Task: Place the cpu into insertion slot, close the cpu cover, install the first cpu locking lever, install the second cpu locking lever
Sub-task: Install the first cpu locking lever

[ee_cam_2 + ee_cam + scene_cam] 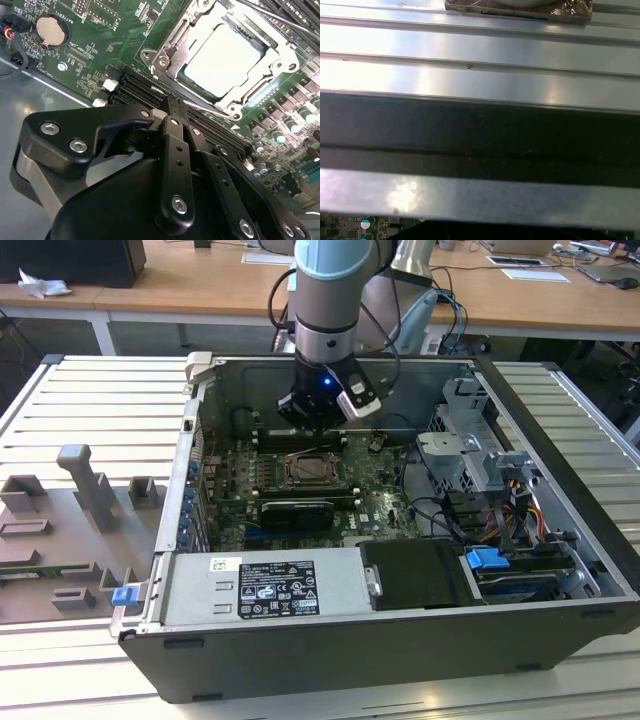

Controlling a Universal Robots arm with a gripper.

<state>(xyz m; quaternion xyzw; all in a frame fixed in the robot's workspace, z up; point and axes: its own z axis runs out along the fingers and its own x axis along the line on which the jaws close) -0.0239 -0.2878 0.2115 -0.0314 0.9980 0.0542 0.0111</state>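
The cpu (222, 60) sits in the slot (167, 50), cover (260, 37) closed over it. The end effector (182, 122), fingers together and empty, hovers just beside the socket; press each lever squarely under its hook.

Matt pale cpu (226, 59) under the shiny metal cpu cover (192, 35); black matt pincer (180, 131).

We see a pale silver-beige cpu (226, 59) under a silver cpu cover (197, 35), on a green motherboard (107, 35) with black memory slots (145, 90). Black gripper (180, 120), grey-and-light-blue arm (335, 290), dark grey case (350, 650), blue clip (487, 560), silver coin cell (51, 30).
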